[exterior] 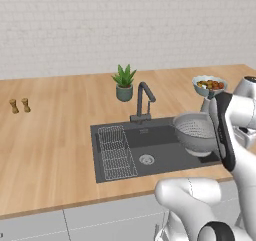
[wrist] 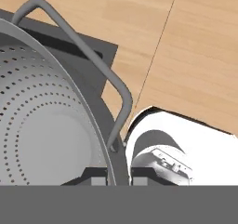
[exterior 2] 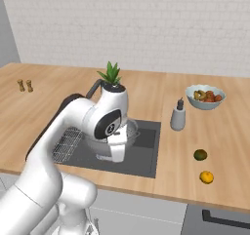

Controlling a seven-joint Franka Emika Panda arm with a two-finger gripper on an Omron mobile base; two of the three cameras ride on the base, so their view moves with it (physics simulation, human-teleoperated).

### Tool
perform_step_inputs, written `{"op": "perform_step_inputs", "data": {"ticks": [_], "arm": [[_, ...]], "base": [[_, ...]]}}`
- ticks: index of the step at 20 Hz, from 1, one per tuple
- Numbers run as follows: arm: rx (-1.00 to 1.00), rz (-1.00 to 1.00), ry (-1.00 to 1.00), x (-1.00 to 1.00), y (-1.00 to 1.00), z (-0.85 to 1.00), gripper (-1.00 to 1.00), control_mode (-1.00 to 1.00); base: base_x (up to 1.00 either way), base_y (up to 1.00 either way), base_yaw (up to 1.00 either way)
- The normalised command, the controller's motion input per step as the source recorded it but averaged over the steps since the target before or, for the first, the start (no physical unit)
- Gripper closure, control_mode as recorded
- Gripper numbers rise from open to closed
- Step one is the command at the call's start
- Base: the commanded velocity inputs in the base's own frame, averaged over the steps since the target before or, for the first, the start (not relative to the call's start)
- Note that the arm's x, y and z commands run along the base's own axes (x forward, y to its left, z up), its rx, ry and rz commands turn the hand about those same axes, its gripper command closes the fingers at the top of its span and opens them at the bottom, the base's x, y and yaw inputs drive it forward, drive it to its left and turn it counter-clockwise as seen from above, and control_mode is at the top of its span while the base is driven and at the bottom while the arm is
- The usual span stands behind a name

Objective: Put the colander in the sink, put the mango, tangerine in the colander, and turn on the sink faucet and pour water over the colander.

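Observation:
The silver perforated colander point(exterior: 195, 131) hangs over the right end of the dark grey sink point(exterior: 165, 157), tilted a little. In the hand view my gripper point(wrist: 118, 174) is shut on the colander point(wrist: 42, 125) at its rim, right below one loop handle point(wrist: 100, 65). In the right base view my arm hides most of the colander point(exterior 2: 132, 130). The dark green mango point(exterior 2: 200, 154) and the orange tangerine point(exterior 2: 206, 177) lie on the counter right of the sink. The dark faucet point(exterior: 143, 101) stands behind the basin, with no water running from it.
A wire rack point(exterior: 116, 152) lies in the left half of the sink. A fruit bowl point(exterior 2: 205, 96) and a soap dispenser point(exterior 2: 177, 116) stand behind the mango. A potted plant point(exterior: 124, 82) is behind the faucet, and two small shakers point(exterior: 20, 105) stand far left.

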Motion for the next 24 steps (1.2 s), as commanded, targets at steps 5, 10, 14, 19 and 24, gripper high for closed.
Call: {"op": "perform_step_inputs", "data": {"ticks": [5,10,14,19,24], "arm": [[0.0,0.0,0.0,0.58,-0.2,-0.07,1.0,-1.0],[0.05,0.02,0.01,0.52,0.01,-0.17,1.0,-1.0],[0.09,0.02,0.0,0.35,0.09,-0.39,1.0,-1.0],[0.08,0.06,0.0,0.57,0.01,-0.31,1.0,-1.0],[0.0,0.1,0.0,0.51,0.07,-0.4,1.0,-1.0]], "base": [[0.0,0.0,0.0],[0.0,0.0,0.0],[0.0,0.0,0.0],[0.0,0.0,0.0],[0.0,0.0,0.0]]}}
